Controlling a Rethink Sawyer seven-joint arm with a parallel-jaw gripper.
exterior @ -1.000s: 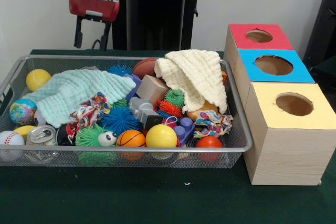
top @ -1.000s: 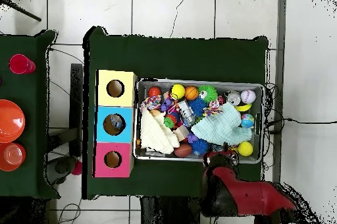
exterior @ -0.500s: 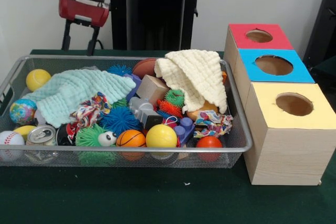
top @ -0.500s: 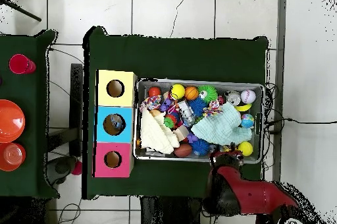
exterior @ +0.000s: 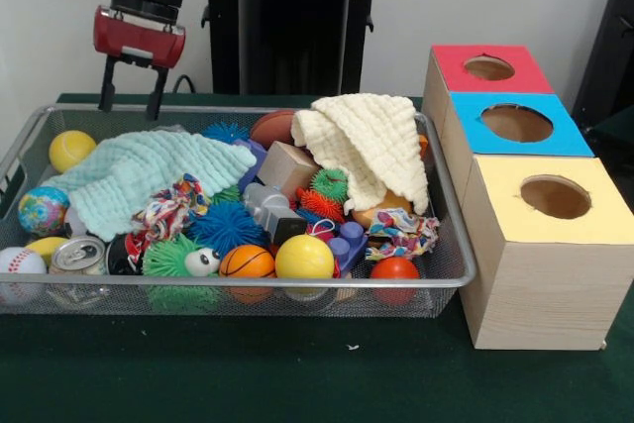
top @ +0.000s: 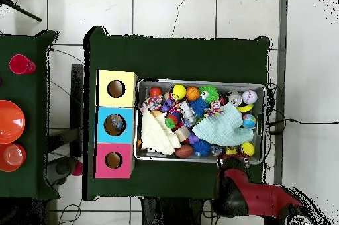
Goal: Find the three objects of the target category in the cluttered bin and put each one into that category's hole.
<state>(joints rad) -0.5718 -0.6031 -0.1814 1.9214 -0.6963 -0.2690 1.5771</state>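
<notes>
The wire mesh bin [exterior: 248, 284] holds a jumble of toys. Along its near side lie a baseball [exterior: 20, 264], a small basketball [exterior: 246, 263], a yellow ball [exterior: 304, 258] and a red ball [exterior: 394, 269]. Another yellow ball [exterior: 71, 149] sits at the far left. A mint cloth [exterior: 139, 180] and a cream cloth [exterior: 367, 146] cover parts of the pile. My gripper [exterior: 129, 99] hangs open and empty above the bin's far left rim. In the overhead view the gripper [top: 233, 163] sits at the bin's lower edge [top: 198, 161].
Three wooden boxes stand right of the bin, each with a round hole: red top [exterior: 490, 68], blue top [exterior: 515, 123], yellow top [exterior: 555, 197]. Also in the bin: a can [exterior: 79, 255], spiky balls [exterior: 226, 225], a wooden block [exterior: 287, 167]. A side table holds red cups [top: 20, 64].
My gripper has shifted left along the bin's far rim in the front view and dropped slightly. It stays open and empty. Nothing in the bin has moved.
</notes>
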